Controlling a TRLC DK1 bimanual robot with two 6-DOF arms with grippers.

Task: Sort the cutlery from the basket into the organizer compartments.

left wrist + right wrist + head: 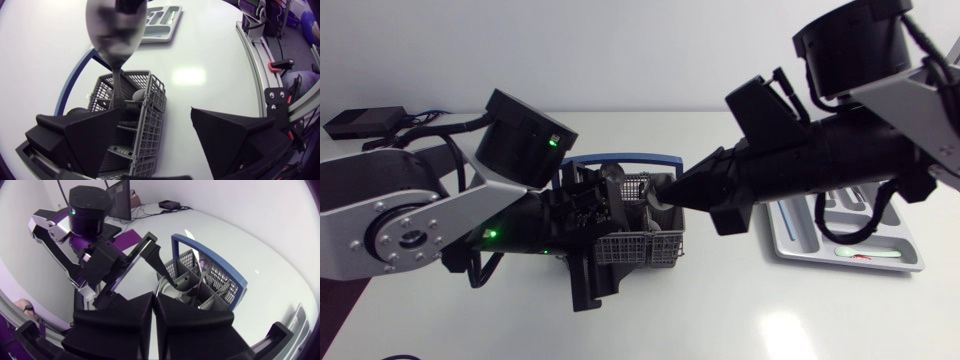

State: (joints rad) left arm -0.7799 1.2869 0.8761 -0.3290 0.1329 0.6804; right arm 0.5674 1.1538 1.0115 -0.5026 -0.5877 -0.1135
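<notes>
The spoon (116, 35) stands nearly upright over the basket (655, 245), bowl uppermost and its handle running down into one of the grey wire compartments; whether the handle's end touches the basket floor cannot be told. The right hand (154, 297) is clenched on the bowl's upper edge, its two fingers pressed almost together with only a thin slit between them, and in the head view its tip sits just above the right-hand part of the basket. The left hand (155, 112) is released, fingers spread wide: one finger hangs over the basket's compartments close beside the spoon handle, the other over bare table beside the basket, and neither touches the spoon. More cutlery (202, 262) stands in the compartments ahead of the right hand, shiny and partly hidden by the wire walls. A blue handle (620, 159) arches over the far side of the basket. The basket stands near the middle of the white table (720, 310), with the left arm coming in low across its left side and the right arm reaching in from the right above it. The organizer (800, 235), a pale grey tray, lies well apart to the right, partly covered by the right arm; a pale green piece (865, 254) with a red spot lies in its long compartment along the near edge. A small black box (365, 122) with cables sits at the table's far left corner
</notes>
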